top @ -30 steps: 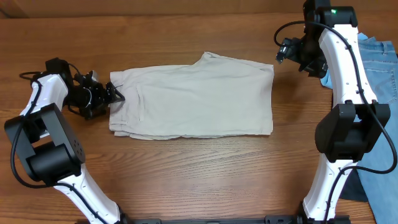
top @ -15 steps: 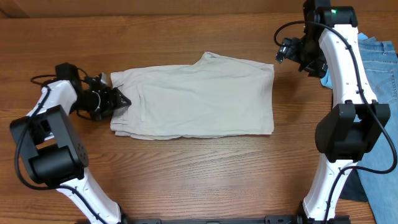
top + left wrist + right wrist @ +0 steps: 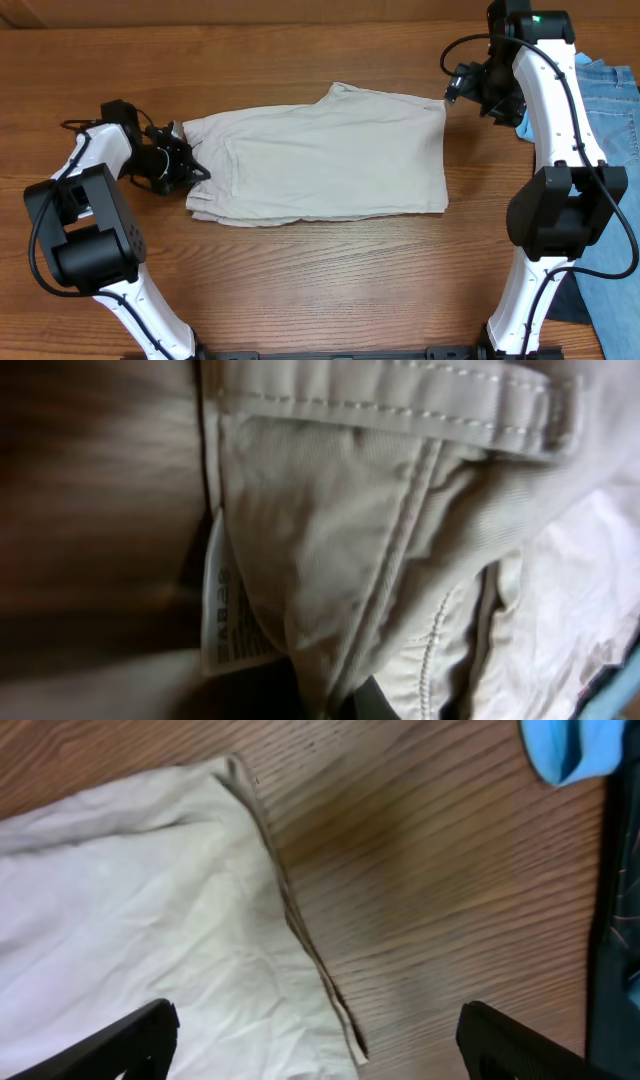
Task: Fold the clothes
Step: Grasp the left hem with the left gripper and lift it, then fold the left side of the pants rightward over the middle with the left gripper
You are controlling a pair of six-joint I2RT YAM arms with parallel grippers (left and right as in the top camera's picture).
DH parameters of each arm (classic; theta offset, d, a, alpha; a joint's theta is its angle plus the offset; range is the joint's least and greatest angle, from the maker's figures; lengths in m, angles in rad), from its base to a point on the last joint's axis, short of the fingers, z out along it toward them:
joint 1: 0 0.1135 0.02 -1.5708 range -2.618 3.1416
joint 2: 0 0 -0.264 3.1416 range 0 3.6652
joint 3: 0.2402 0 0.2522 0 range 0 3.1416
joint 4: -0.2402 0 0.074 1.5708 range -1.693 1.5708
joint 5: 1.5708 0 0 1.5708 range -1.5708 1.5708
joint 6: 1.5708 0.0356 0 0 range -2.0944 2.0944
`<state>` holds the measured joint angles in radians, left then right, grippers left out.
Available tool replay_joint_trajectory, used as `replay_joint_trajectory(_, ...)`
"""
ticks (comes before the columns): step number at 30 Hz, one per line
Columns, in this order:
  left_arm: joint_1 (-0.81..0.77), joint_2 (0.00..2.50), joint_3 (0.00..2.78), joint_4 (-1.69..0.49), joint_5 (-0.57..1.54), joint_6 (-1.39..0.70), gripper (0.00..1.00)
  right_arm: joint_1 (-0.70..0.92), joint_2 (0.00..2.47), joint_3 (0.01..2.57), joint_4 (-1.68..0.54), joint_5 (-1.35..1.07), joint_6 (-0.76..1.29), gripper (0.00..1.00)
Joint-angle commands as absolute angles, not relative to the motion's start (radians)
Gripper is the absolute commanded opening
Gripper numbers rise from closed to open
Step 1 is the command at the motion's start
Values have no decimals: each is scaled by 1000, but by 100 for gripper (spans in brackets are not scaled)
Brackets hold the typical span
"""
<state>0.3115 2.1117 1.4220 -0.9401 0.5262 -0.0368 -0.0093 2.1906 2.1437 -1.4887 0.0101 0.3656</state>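
The clothes [image 3: 320, 150] are a cream trouser-like garment lying flat and folded across the middle of the wooden table. My left gripper [image 3: 190, 165] is at its left edge, shut on the waistband cloth. In the left wrist view the clothes [image 3: 400, 510] fill the frame with stitched seams and a white label [image 3: 225, 610]; only a dark bit of a fingertip [image 3: 375, 702] shows at the bottom. My right gripper [image 3: 460, 82] hovers open over the garment's far right corner. Its two black fingers [image 3: 130, 1040] stand wide apart, with the hem edge [image 3: 300, 930] between them.
Blue denim jeans [image 3: 615, 100] lie at the table's right edge, behind the right arm. A small light-blue cloth [image 3: 575, 745] sits beside them. Bare wood [image 3: 320, 280] lies in front of the garment.
My left gripper moved right onto the garment's left edge and shut on it. The garment shifted slightly to the right. The right gripper barely moved.
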Motion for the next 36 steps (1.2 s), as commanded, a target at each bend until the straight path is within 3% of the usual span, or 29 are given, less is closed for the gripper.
replay_joint_trajectory(1, 356, 2131, 1536, -1021, 276, -147, 4, -4, 2168, 2121, -1488, -31, 363, 92)
replay_joint_trajectory(6, 379, 2131, 1724, -1198, 60, -270, 4, 10, 2168, 2096, -1475, -40, 394, 93)
replay_joint_trajectory(16, 334, 2131, 2118, -1431, 44, -265, 4, 80, 2168, 2095, -1458, -40, 394, 93)
replay_joint_trajectory(22, 168, 2131, 2243, -1532, 26, -260, 4, 136, 2169, 2074, -1418, -39, 420, 93)
replay_joint_trajectory(36, -202, 2131, 2243, -1512, -82, -350, 4, 142, 2169, 1765, -1163, -159, 423, 91)
